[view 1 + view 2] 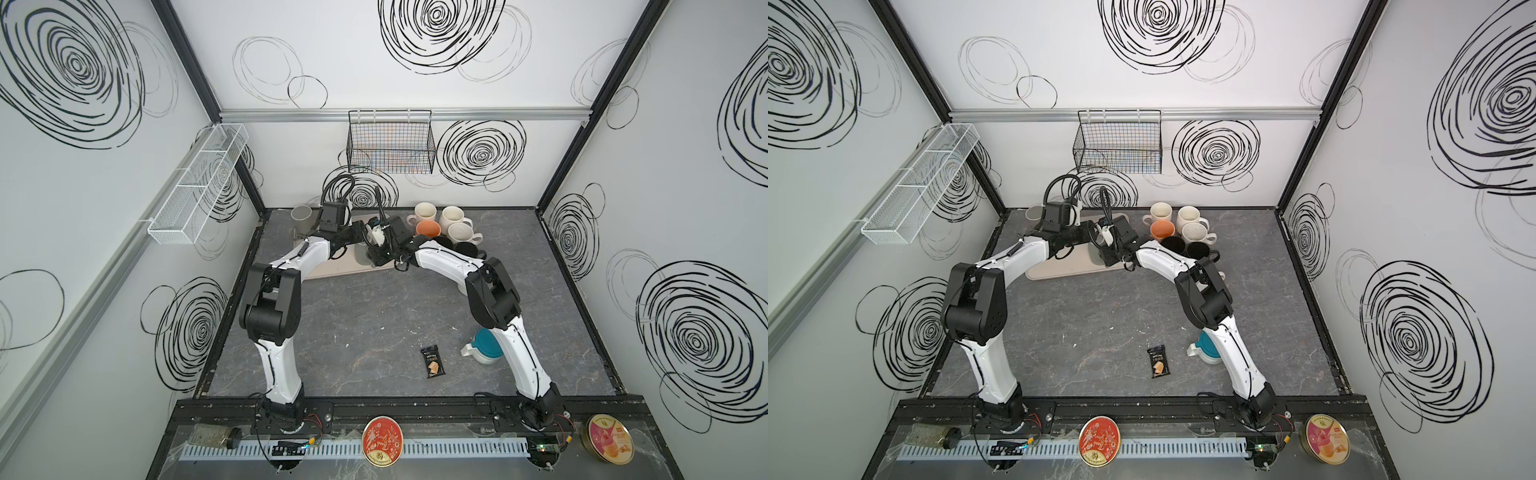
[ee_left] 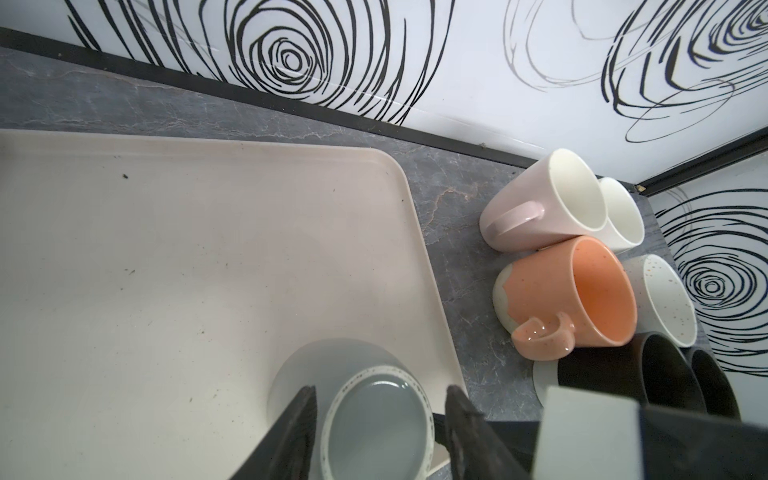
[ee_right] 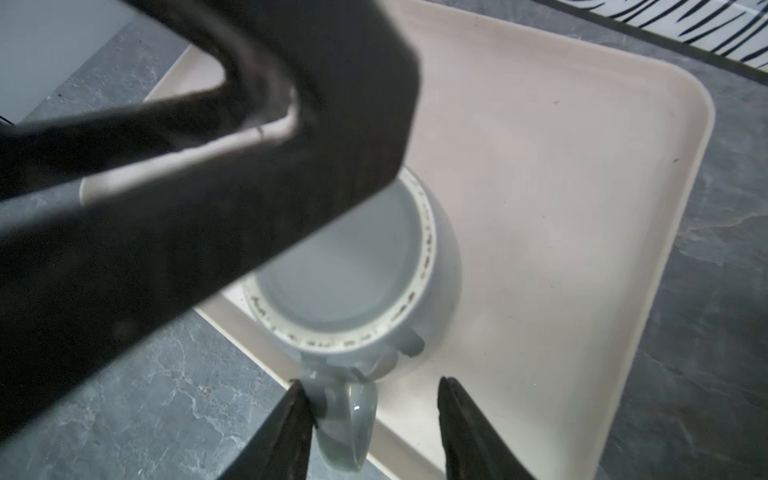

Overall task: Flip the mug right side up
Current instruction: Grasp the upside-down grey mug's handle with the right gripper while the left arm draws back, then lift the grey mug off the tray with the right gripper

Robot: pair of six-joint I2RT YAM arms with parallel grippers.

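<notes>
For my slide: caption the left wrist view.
Left gripper straddling the upside-down grey mug on a beige tray.

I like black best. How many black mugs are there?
2. The first black mug stands beside the orange mug; the second black mug stands right beside it. Arms may hide others.

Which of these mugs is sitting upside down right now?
The grey mug on the beige tray: its ringed base faces up, while the mugs clustered beside the tray all show open mouths.
</notes>
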